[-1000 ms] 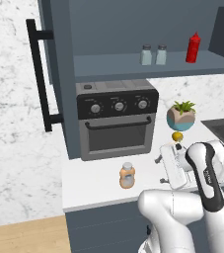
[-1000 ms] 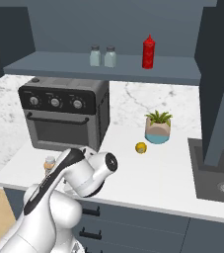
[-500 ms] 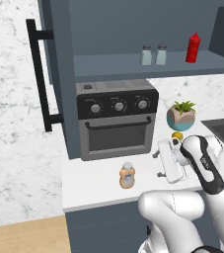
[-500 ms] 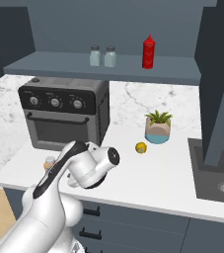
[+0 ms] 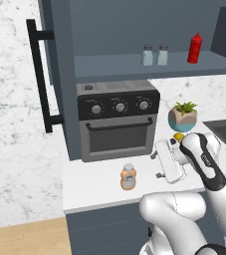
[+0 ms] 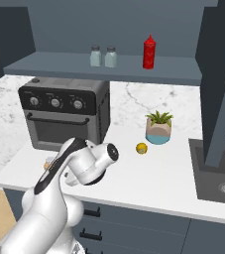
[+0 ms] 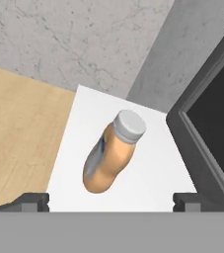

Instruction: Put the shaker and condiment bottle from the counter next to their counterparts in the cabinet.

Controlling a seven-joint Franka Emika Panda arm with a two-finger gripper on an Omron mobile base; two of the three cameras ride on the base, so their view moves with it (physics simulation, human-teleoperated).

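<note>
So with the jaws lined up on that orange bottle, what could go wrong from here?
1. The condiment bottle stands near the front edge of the counter; a nudge from the open gripper could tip it or push it off.
2. The toaster oven sits close beside it, so one finger could catch the oven front during the approach.
3. Two shakers already stand on the cabinet shelf; a careless placement might knock them.

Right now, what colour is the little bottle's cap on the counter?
White. The condiment bottle is orange with a white cap; the hand view shows it best.
</note>
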